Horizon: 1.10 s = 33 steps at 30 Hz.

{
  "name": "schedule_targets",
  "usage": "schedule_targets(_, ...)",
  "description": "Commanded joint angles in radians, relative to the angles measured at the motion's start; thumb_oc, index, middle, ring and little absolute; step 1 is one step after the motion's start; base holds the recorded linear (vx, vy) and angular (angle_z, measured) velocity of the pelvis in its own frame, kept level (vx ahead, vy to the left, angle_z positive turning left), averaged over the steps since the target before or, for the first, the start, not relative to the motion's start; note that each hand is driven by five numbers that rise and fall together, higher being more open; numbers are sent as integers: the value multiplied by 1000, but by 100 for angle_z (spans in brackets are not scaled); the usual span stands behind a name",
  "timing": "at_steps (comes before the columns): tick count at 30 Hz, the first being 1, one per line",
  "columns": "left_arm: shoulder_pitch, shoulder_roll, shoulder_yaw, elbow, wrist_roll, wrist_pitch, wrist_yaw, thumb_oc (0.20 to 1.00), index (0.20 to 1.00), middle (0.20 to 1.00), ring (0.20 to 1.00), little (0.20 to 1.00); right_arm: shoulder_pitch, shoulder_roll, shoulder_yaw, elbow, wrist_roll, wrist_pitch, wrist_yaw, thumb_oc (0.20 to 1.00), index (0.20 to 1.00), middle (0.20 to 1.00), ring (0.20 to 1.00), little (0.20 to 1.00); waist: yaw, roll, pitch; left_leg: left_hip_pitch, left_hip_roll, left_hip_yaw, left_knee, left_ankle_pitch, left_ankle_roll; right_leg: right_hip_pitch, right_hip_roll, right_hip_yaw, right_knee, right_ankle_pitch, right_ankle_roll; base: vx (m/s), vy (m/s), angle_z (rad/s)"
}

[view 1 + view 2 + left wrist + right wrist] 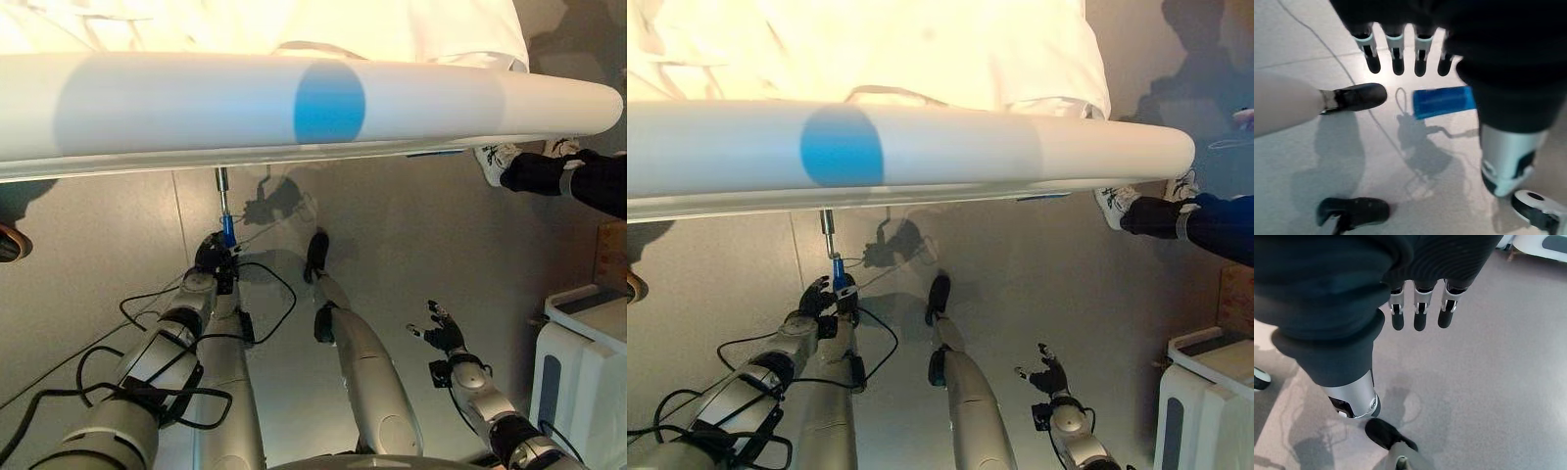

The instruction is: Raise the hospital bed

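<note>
Hospital bed [176, 113]: the white footboard rail runs as a wide horizontal band across the upper part of the left eye frame, pale bedding above it.

Crank handle [227, 230]: blue grip on a thin metal rod that drops from the underside of the rail, left of frame centre. Long axis runs near vertical in the frame, rod end toward the rail, blue grip end toward the robot.

Left hand [823, 296]: at the lower end of the blue grip, in the centre-left of the right eye frame. In the left wrist view the left hand's fingers [1397, 56] hang straight and slightly spread in a row, with the blue grip lying crosswise just beyond the tips and beside the thumb. Fingers uncurled; nothing held. Whether any tip touches the grip, cannot tell.

Right hand [446, 331]: lower right of the left eye frame, well apart from the crank, fingers straight and spread over bare floor, holding nothing. Idle.

Judgement: left hand is clearly the nearer. The coming move turns on closing fingers and thumb around the blue grip across its long axis, then turning it about the rod.

A person's dark trouser leg enters at the right edge, under the rail's end.
</note>
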Motion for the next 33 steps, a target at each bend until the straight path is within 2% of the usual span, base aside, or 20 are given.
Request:
schedule_targets(1, -5, -10, 23, 15, 24, -18, 15, 1000, 1000, 1000, 1000, 1000, 81, -60, 2, -54, 30, -16, -20, 1000, 1000, 1000, 1000, 1000, 14, -11, 16, -30, -19, 23, -6, -5, 19, -47, -1, 36, 44, 15, 56, -2, 10, -3)
schedule_targets(14, -74, -9, 4, -6, -10, -31, 23, 1000, 1000, 1000, 1000, 1000, 85, -80, -12, -57, 29, -21, -18, 1000, 1000, 1000, 1000, 1000, 5, 10, 16, -30, -22, 35, -3, -11, 21, -60, 0, 53, 52, 17, 56, 4, 1, -4)
schedule_targets(26, -146, -4, -25, -7, -13, -34, 28, 1000, 1000, 1000, 1000, 1000, 94, -95, -14, -77, 31, -30, -20, 1000, 1000, 1000, 1000, 1000, -1, 8, 16, -55, -21, 33, 1, -11, 21, -86, -3, 58, 55, 22, 56, 0, 0, 0)
schedule_targets(27, -162, -1, -31, -4, -14, -34, 31, 429, 429, 429, 429, 429, 97, -98, -15, -81, 32, -31, -22, 1000, 1000, 1000, 1000, 1000, -4, 9, 16, -60, -21, 33, 0, -10, 21, -93, -3, 58, 55, 23, 57, 0, 0, 0)
schedule_targets(29, -163, -1, -31, -4, -14, -34, 30, 429, 429, 429, 429, 429, 97, -98, -16, -82, 32, -31, -22, 1000, 1000, 1000, 1000, 1000, -4, 9, 16, -60, -21, 33, 1, -10, 21, -94, -3, 58, 56, 23, 57, 0, 0, 0)
schedule_targets(30, -172, -1, -34, 3, -18, -35, 27, 200, 200, 200, 200, 200, 102, -104, -16, -88, 31, -33, -20, 1000, 1000, 1000, 1000, 1000, -6, 9, 16, -67, -21, 34, 3, -10, 20, -99, -4, 59, 56, 24, 57, 0, 0, 0)
schedule_targets(33, -174, 0, -33, 9, -18, -34, 27, 200, 200, 200, 200, 200, 105, -104, -16, -96, 33, -35, -19, 1000, 1000, 1000, 1000, 1000, -8, 10, 16, -71, -20, 35, 6, -12, 20, -103, -3, 61, 59, 24, 57, 0, 0, 0)
